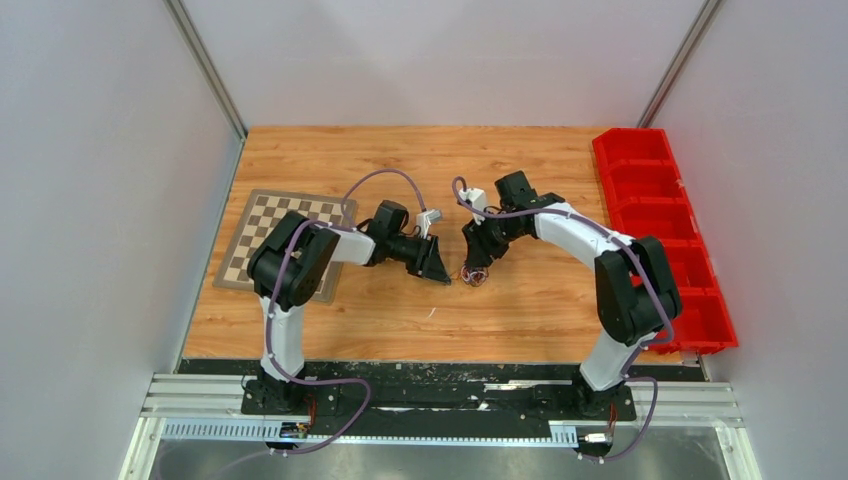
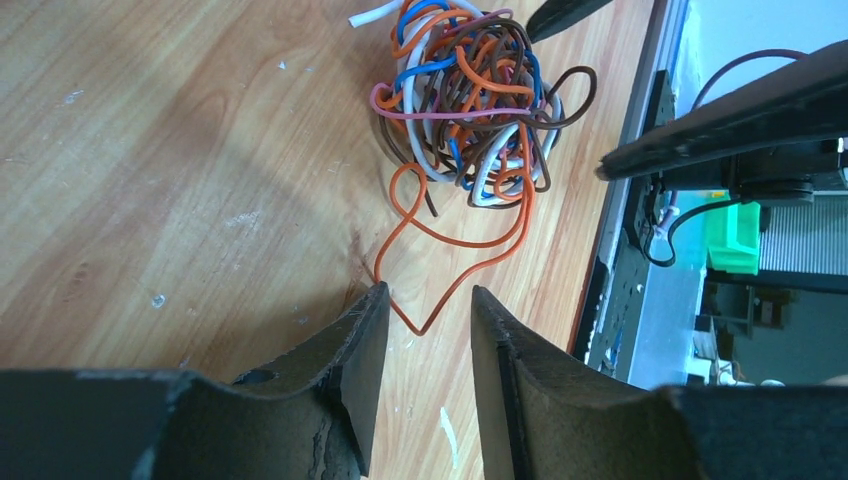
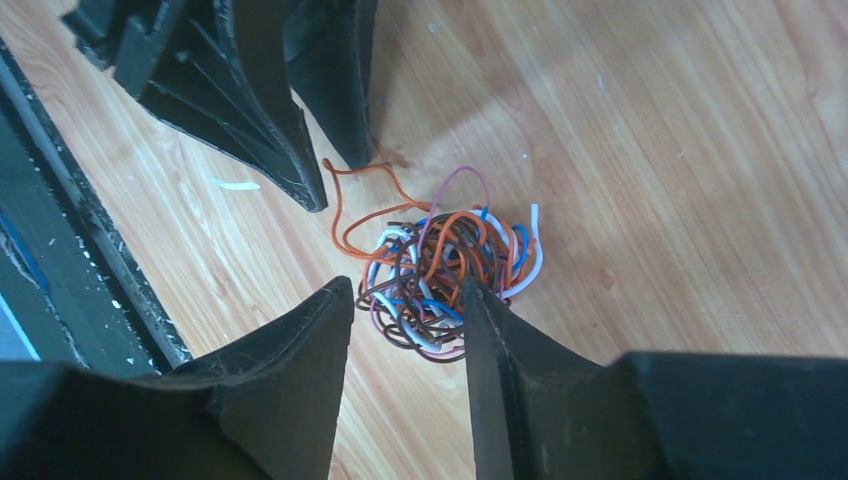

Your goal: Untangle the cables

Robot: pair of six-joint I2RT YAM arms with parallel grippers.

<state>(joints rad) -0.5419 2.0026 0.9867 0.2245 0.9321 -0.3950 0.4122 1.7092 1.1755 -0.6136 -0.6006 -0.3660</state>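
Holding the left end effector [image 2: 430,297] low over the tabletop [image 2: 150,150], part-open at a narrow gap, straddling the pointed tip of one orange-red loop [image 2: 452,243] without pinching it. Facing it with the right end effector [image 3: 408,290], likewise spread and gripping nothing, bracketing the near edge of the cables [image 3: 440,270], with one finger tip touching or just over the outer strands; unable to tell which. Finding the cables balled in a small knot near the middle of the tabletop, right between the two end effectors. Judging the task as barely begun: seeing only that single orange-red loop trailing clear of the ball, and every other strand looping over and under its neighbours. Reckoning all the real separating as lying ahead, strand after strand. Noting thin, smooth, plastic-coated wires in orange-red, dark brown, white, blue and a pinkish purple, curling in springy arcs rather than lying limp, with a cut white end poking out of the ball. Noting matt black fingers, tapering to blunt tips with ragged, worn edges. Working over pale wood-grain laminate, scuffed and flecked with white. Leaving well apart a chequered mat [image 1: 275,225] on the left and a row of red bins [image 1: 660,220] along the right edge.
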